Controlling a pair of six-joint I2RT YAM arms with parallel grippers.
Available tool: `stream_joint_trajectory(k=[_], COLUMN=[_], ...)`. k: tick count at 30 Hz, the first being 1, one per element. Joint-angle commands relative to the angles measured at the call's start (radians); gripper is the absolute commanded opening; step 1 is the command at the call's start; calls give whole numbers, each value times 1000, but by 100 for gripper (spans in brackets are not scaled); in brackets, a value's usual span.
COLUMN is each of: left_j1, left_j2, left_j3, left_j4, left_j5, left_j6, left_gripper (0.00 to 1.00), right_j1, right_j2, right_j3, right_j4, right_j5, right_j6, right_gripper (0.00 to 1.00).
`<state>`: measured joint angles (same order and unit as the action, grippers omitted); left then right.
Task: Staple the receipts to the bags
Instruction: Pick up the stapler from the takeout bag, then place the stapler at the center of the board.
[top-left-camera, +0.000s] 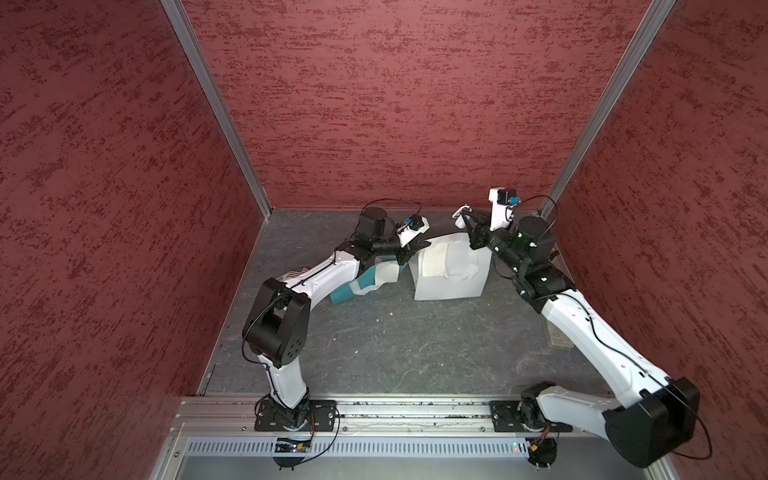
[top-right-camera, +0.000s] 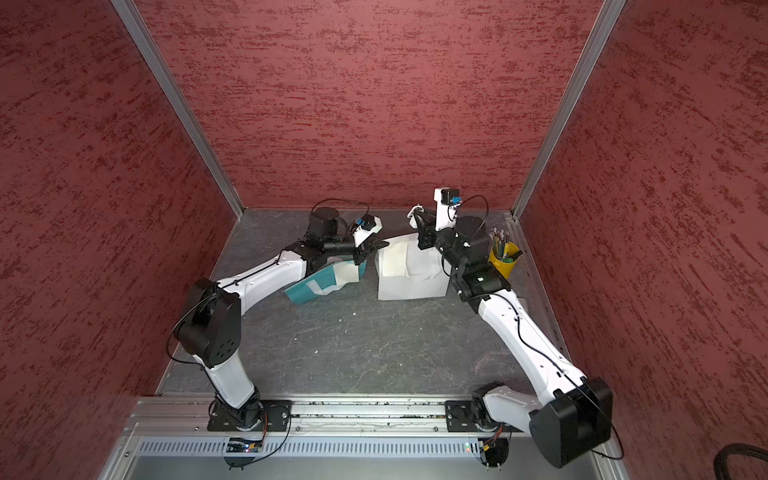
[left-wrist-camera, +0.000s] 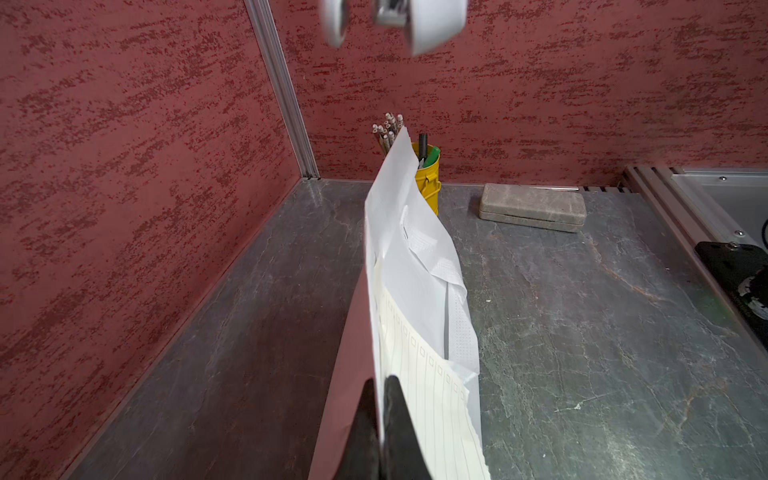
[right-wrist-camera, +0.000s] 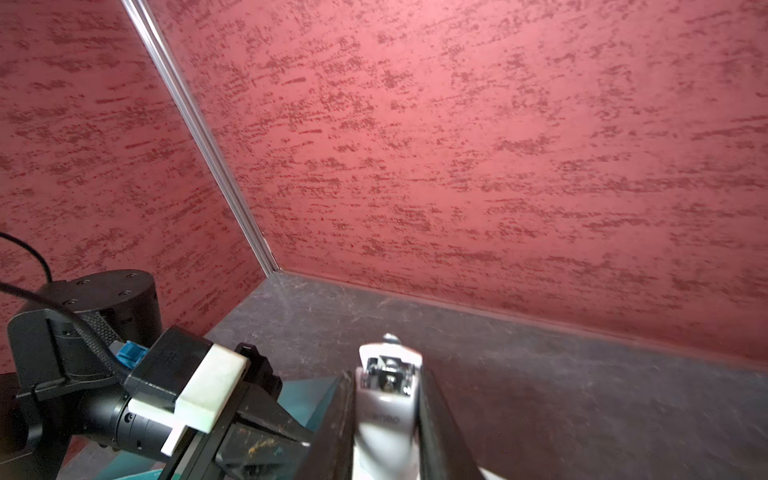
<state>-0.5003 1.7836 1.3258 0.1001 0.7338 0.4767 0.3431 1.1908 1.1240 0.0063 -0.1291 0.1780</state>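
1. In both top views a flat white shopping bag (top-left-camera: 451, 282) was held up towards the back wall over the grey stone-look tabletop (top-left-camera: 395, 353). A narrow lined white paper receipt (top-left-camera: 434, 259) rested on its upper part. The left gripper (top-left-camera: 409, 251) was at the bag's corner, seemingly to raise bag and receipt as one edge. Beside it, partly under the left arm, lay a smaller teal shopping bag (top-left-camera: 345, 293) with a white sheet (top-left-camera: 388, 272) on it (likely the other receipt; stapled or not, I could not tell). The right gripper (top-left-camera: 465, 218) hung above the white bag's far edge, carrying a small white plastic stapler (top-left-camera: 460, 216).

2. From the left wrist, the jaws were fully closed. The black fingers (left-wrist-camera: 399, 424) pinched the bag's lifted edge with the receipt pressed against it. The bag stood up off the table like a sheet, presumably to offer the stapler a free edge. A yellow metal cup of pencils (left-wrist-camera: 428, 178) and a grey oblong case (left-wrist-camera: 532, 208) sat well apart by the wall.

3. From the right wrist, the jaws had narrowed onto the stapler's body, one finger on each flank, with its mouth pointing forward. No paper sat in that mouth; I judged the stapling already done.
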Motion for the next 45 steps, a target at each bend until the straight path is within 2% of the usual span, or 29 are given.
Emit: stream_joint_trajectory(k=[1,6,10,16,20,29,30,32,36,38,44,45], left_j1=[-4,-4,-2,-2,-1,-1,-1,-1,2,2,8,12], left_j2=[-25,-26,-21,-23,-24,-18,-16,-18,-28,-35,-88,-106], left_j3=[-29,-39,-47,-52,-53,-32,-25,-19,-18,-16,-22,-23], left_j4=[29,67,99,120,117,84,74,77,95,100,163,185], left_j5=[-38,-48,-49,-64,-62,-57,-59,-68,-93,-112,-169,-185], left_j6=[-22,-36,-55,-76,-77,-87,-89,-100,-121,-115,-136,-153], left_gripper=[0,0,3,4,5,10,10,13,25,44,85,96], right_j1=[-26,-27,-27,-27,-26,-26,-26,-26,-26,-27,-28,-28], right_j2=[-17,20,34,16,80,236,249,257,238,236,153,121], right_j3=[102,146,35,-157,-249,-298,-293,-281,-290,-291,-247,-233], right_j4=[-305,-770,-920,-905,-902,-796,-787,-769,-730,-725,-712,-697], right_j5=[-8,-83,-161,-214,-232,-170,-163,-156,-137,-131,-77,-57], right_j6=[-17,15,81,205,232,239,239,239,252,253,245,236], right_gripper=[0,0,0,0,0,0,3,16,42,48,64,67])
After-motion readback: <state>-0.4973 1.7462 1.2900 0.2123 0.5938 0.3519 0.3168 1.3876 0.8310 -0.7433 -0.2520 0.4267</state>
